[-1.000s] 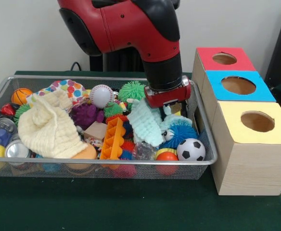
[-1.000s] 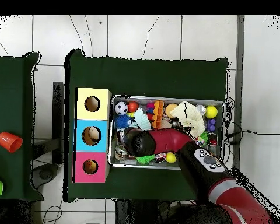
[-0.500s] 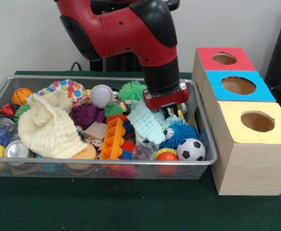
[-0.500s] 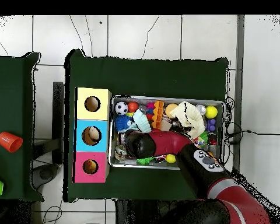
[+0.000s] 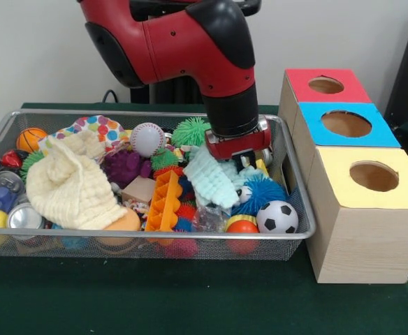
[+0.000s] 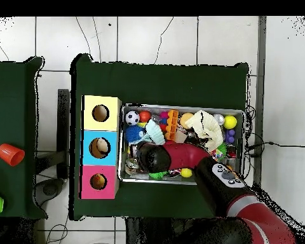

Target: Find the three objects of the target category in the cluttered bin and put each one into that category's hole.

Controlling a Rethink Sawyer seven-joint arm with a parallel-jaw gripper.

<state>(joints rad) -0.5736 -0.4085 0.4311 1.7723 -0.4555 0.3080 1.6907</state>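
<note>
My gripper (image 5: 240,158) hangs low at the right end of the wire bin (image 5: 298,202), its tip sunk among toys just behind a mint cloth (image 5: 211,178) and above a blue spiky ball (image 5: 261,194). Clutter hides the tip. A soccer ball (image 5: 277,217), a baseball (image 5: 147,138), a green spiky ball (image 5: 191,130) and a small basketball (image 5: 31,138) lie in the bin. To its right stands the wooden box with a red hole (image 5: 325,85), a blue hole (image 5: 346,123) and a yellow hole (image 5: 374,176). From overhead the gripper (image 6: 144,154) sits at the bin's left end beside the blue hole (image 6: 101,147).
A cream cloth (image 5: 71,185), an orange ridged tray (image 5: 163,202), a purple toy (image 5: 126,166), a polka-dot cloth (image 5: 96,129) and cans (image 5: 24,216) fill the bin's left and middle. An orange cup (image 6: 10,154) stands on the side table in the overhead view.
The arm has shifted slightly left and lowered a little. The mint cloth has slid a bit left with it, baring more of the blue spiky ball.
</note>
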